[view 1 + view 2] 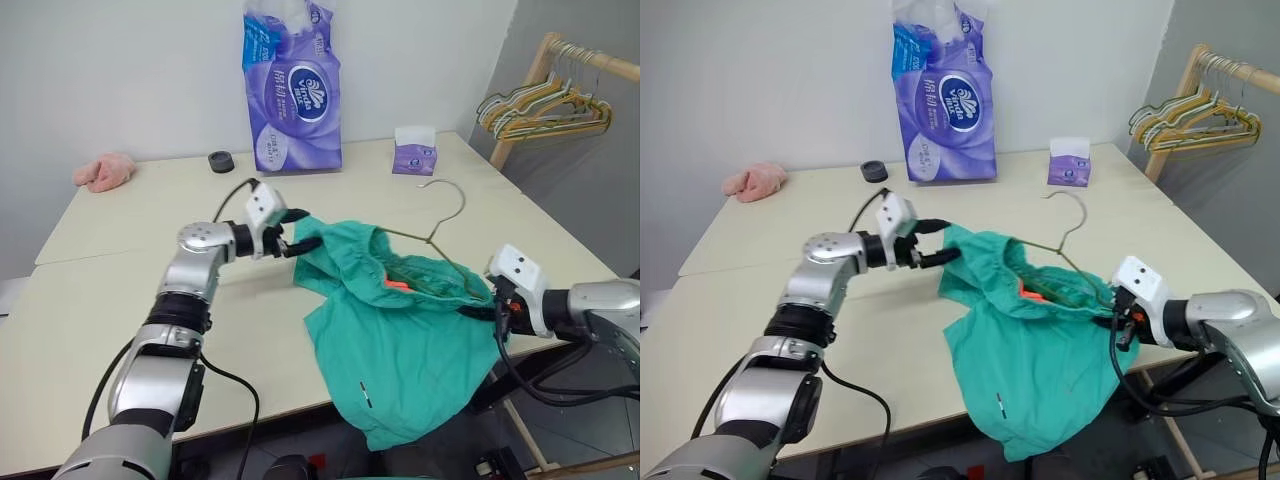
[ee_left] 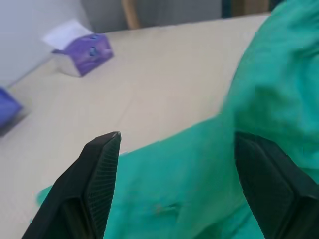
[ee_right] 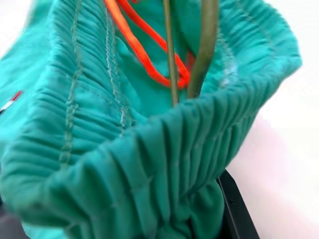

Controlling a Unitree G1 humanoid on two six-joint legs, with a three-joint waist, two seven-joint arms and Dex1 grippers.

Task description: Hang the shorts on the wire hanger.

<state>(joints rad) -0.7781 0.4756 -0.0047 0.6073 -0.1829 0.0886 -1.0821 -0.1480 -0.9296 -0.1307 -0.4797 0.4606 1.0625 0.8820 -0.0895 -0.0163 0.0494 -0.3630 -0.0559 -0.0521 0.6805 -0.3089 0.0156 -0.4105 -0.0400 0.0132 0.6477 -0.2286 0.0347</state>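
Your right end effector (image 1: 1118,312) clamps the shorts (image 1: 1035,345) half-threaded on the wire hanger (image 1: 1065,235); left end effector (image 1: 300,232) gapes, free.

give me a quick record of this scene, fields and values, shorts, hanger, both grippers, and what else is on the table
shorts: teal shorts, waistband around the hanger, legs draped over the table's front edge
hanger: wire hanger, hook free above the waistband
left gripper: left gripper open, beside the shorts' left edge
right gripper: right gripper shut on the shorts' waistband
table: tissue pack, tissue box, pink cloth
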